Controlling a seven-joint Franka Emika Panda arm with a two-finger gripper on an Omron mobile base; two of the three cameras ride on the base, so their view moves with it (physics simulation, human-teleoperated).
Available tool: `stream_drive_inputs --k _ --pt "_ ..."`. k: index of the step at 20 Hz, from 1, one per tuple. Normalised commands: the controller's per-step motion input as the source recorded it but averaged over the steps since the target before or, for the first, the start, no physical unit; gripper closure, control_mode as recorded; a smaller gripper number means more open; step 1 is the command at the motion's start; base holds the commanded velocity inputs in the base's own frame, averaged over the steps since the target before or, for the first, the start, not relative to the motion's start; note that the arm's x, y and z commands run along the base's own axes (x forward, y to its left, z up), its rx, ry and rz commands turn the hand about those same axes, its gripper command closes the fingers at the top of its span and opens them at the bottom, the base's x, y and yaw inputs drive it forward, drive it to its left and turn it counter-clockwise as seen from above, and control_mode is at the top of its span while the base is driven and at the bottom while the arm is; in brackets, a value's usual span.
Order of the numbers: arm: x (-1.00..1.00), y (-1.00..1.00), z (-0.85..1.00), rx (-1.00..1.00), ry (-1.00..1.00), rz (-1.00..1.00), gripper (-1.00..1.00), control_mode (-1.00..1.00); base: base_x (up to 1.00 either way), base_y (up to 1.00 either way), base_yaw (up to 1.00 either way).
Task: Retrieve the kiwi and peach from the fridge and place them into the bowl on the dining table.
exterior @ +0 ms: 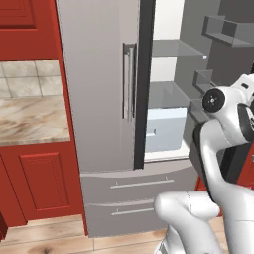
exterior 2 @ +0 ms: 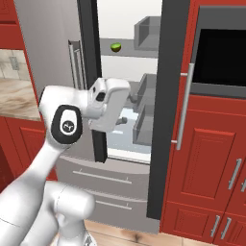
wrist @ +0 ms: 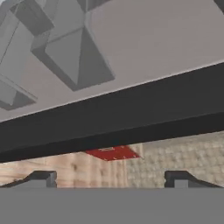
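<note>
Reaching toward the open fridge (exterior 2: 86,53), my gripper (wrist: 109,179) is standing apart, empty; the kiwi (exterior 2: 115,47) is likely light, smooth: grip across its middle.

The fridge (exterior: 99,99) looks like matt brushed grey metal, with smooth bar handles (exterior: 129,82) and clear glass shelves (exterior: 173,49) inside. The kiwi (exterior 2: 115,47) is a plain matt green. Beyond the dark, matt plastic-like fingers (wrist: 43,178) lies a pale wood-plank floor (wrist: 65,168). The cabinets (exterior 2: 211,144) are smooth painted red; the counter (exterior: 30,119) is polished veined marble.
</note>
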Motion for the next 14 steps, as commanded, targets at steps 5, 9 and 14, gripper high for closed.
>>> stream_drive_inputs --k 5,9,14 --pt "-0.12 0.76 0.00 0.36 -0.57 0.00 -1.00 -1.00 0.00 0.00 0.00" --pt "-0.11 0.63 0.00 0.53 -0.71 0.00 -1.00 -1.00 0.00 0.00 0.00" --pt "-0.23 0.65 0.00 0.62 -0.45 0.00 -1.00 -1.00 0.00 0.00 0.00"
